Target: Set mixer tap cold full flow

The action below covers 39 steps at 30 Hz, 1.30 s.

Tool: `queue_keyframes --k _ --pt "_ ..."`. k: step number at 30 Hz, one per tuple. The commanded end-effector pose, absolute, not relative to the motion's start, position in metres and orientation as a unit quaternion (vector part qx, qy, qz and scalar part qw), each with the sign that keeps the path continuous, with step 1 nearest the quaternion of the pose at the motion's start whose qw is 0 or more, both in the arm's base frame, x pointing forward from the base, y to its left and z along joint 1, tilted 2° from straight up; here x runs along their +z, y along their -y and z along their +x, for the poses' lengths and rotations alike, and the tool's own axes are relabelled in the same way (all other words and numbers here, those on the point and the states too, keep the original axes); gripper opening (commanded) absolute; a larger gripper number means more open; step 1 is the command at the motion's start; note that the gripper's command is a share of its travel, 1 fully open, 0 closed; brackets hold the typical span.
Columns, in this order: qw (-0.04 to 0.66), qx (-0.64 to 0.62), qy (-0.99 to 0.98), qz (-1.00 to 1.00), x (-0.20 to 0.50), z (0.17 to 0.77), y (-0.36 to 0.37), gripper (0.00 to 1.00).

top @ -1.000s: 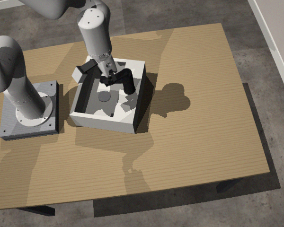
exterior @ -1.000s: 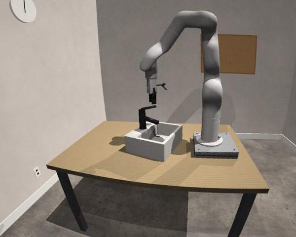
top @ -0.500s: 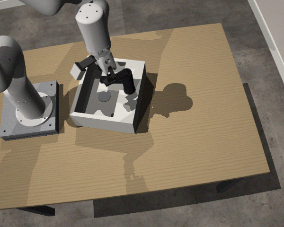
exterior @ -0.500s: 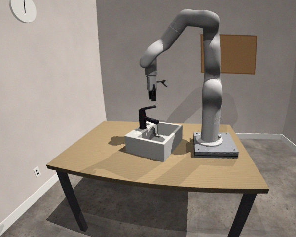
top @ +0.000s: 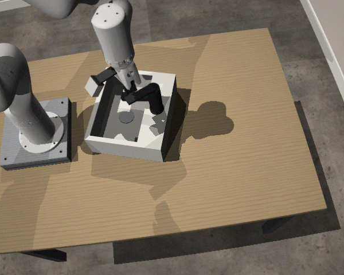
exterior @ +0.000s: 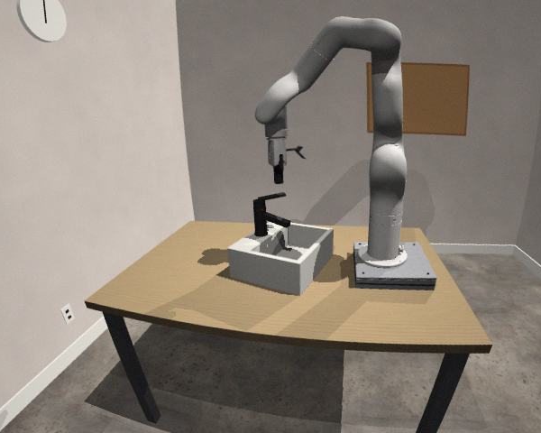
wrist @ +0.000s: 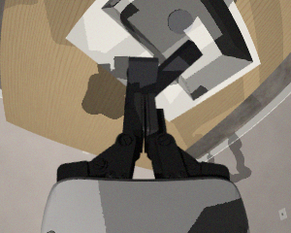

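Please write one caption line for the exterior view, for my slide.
Gripper shut and holding nothing, hanging above the black tap lever over the white sink.

Wall clock, brown cork board, white wall outlet.

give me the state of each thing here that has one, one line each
gripper: shut, holding nothing, hanging in the air above the lever
lever: free of the fingers, angled only slightly up
tap: upright at the basin's rim
basin: on the table, drain uncovered
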State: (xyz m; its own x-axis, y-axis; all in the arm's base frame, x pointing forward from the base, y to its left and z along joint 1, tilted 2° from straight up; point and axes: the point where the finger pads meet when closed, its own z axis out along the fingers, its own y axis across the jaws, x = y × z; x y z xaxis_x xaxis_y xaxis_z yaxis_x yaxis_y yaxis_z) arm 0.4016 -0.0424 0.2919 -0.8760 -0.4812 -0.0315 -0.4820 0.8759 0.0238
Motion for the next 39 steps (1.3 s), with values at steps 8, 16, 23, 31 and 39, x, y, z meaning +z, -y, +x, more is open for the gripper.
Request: queue_keyframes --k 8,16,23,31,39 --pt "0.013 0.015 -0.968 -0.249 0.2926 0.4023 0.0425 0.00" --pt "0.013 0.015 -0.968 -0.249 0.2926 0.4023 0.0425 0.00" --pt "0.013 0.015 -0.968 -0.249 0.2926 0.4023 0.0425 0.00" --pt "0.014 0.015 -0.959 -0.284 0.2931 0.4023 0.0425 0.00" --pt "0.015 0.013 -0.928 -0.371 0.2944 0.4022 0.0425 0.00"
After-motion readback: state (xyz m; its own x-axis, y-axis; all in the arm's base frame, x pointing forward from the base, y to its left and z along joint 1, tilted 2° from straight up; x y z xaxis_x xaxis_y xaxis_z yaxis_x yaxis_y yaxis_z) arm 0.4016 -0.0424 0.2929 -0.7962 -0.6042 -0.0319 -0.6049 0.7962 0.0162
